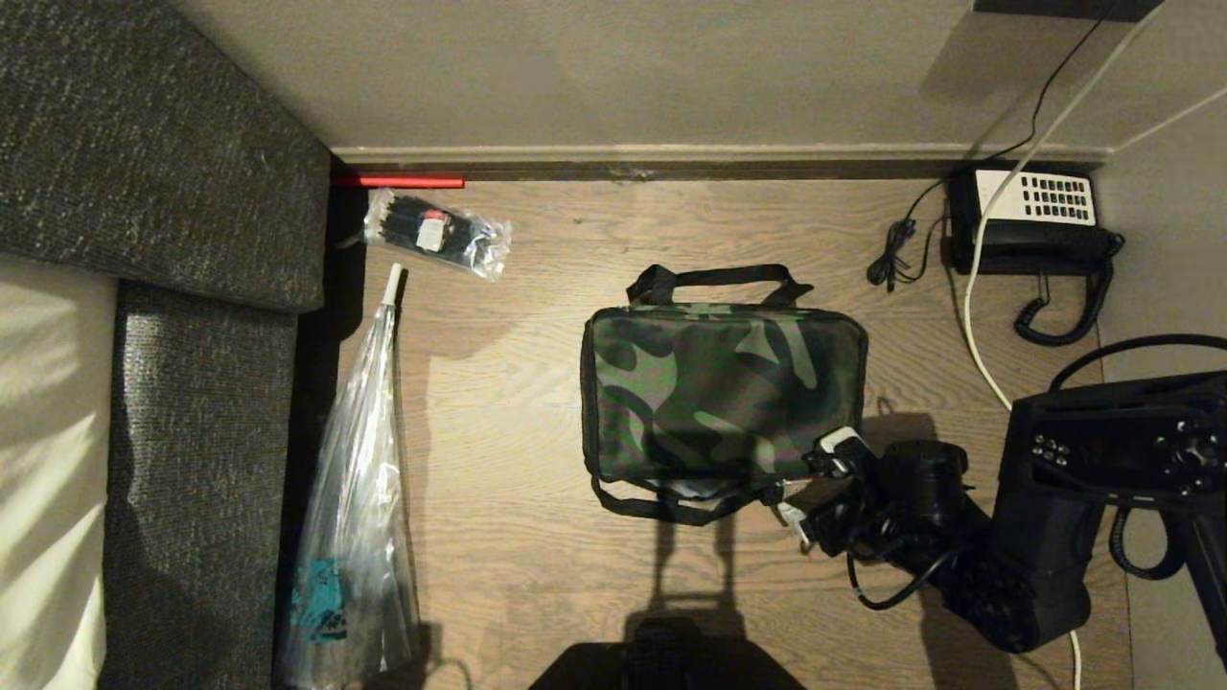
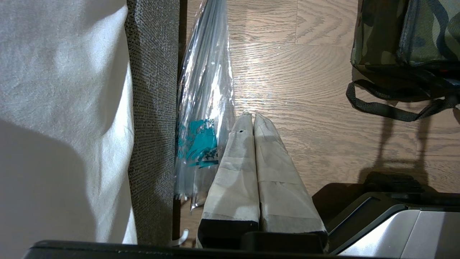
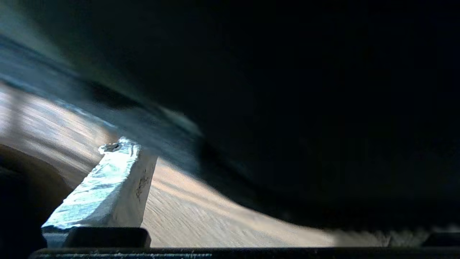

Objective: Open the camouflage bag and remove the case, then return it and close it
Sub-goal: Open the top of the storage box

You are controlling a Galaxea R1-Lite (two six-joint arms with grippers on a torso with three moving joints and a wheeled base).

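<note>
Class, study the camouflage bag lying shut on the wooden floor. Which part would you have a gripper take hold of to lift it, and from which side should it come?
Probably the near black strap handle of the camouflage bag. It lies as a loose loop on the floor, clear of the body, so fingers can close around it. Come from the near edge, where the right gripper is.

You're in a hotel-type bedroom, or a home one; can't tell which. Wood-look plank floor (image 1: 537,537), plain wall w/ skirting board (image 1: 671,153) at the far edge. On your left, a bed (image 1: 48,460) w/ white sheet, set in a grey woven fabric frame (image 1: 192,460). Corded desk phone (image 1: 1035,225) sits on the floor in the far right corner, cables trailing. A folded clear plastic umbrella and a clear bag of black ties lie beside the bed.
</note>
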